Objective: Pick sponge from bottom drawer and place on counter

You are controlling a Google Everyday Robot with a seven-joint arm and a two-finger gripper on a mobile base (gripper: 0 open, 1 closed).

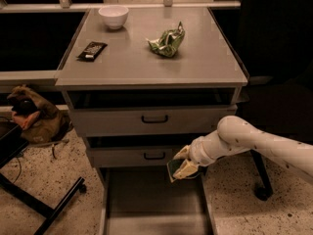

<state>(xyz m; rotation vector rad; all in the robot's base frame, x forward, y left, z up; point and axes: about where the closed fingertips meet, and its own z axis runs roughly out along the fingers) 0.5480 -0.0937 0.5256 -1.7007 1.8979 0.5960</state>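
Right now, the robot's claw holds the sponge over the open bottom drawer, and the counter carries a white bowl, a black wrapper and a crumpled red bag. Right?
The camera view shows the crumpled bag is green and white, not red. The rest stands: the gripper holds the sponge over the open bottom drawer, and the counter carries the white bowl and black wrapper.

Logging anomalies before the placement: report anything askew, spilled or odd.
Nothing spilled or damaged. A crumpled green snack bag lies on the counter, and the end effector holds the sponge tilted above the open bottom drawer.
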